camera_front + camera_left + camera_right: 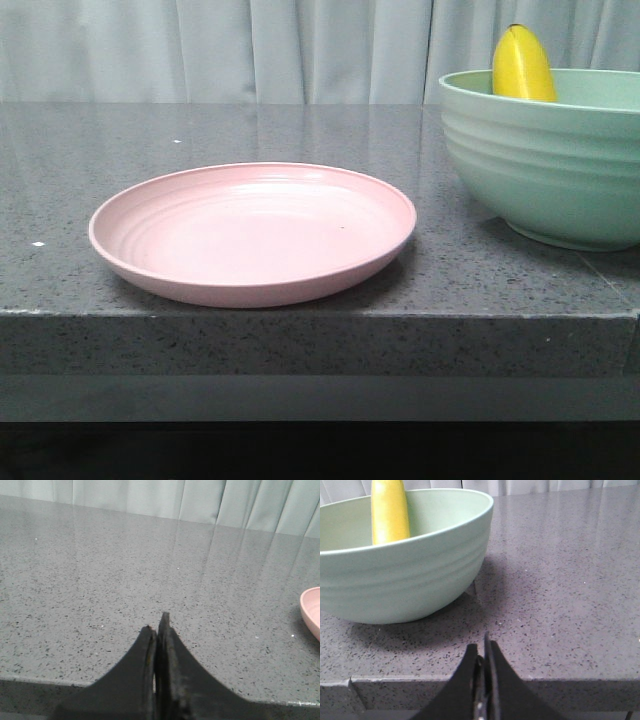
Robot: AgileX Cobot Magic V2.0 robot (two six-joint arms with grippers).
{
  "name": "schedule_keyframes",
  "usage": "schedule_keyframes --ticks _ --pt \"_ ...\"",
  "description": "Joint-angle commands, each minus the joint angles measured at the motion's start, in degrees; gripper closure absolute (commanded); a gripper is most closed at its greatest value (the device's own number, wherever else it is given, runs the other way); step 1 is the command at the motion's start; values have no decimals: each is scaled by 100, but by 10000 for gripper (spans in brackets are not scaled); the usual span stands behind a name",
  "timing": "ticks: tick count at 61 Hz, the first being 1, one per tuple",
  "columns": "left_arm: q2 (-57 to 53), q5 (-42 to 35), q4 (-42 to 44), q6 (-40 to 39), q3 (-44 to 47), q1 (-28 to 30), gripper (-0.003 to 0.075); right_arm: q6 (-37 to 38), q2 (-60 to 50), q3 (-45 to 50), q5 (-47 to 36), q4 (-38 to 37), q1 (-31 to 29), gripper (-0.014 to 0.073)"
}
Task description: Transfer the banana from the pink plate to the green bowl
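The pink plate sits on the grey speckled counter left of centre in the front view, close to the counter's near edge, and nothing lies in it; its faint rings show on the bare inside. From the plate, the green bowl stands at about three o'clock, a little farther back, with a strip of bare counter between the two. The banana is in the bowl, standing nearly upright: its upper part rises above the rim at the bowl's back wall, at roughly twelve o'clock inside the bowl as the front view shows it, and its lower part is hidden by the bowl's wall. A pale curtain hangs behind the counter.

The left gripper has its dark fingers pressed together with no gap, holding nothing, poised above the counter's near edge; an edge of the plate shows off to the side in that view. The right gripper is likewise closed tight and empty, also at the counter's near edge, with the bowl and the banana just beyond its tips but apart from them.
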Motion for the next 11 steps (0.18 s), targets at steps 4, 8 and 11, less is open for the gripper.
schedule_keyframes --ticks 4,8,11 --pt "-102 -503 -46 -25 27 17 741 -16 -132 0 -446 -38 -26 654" --pt "-102 -503 -46 -25 27 17 741 -16 -132 0 -446 -38 -26 654" --pt "-102 -503 -46 -25 27 17 741 -16 -132 0 -446 -38 -26 654"
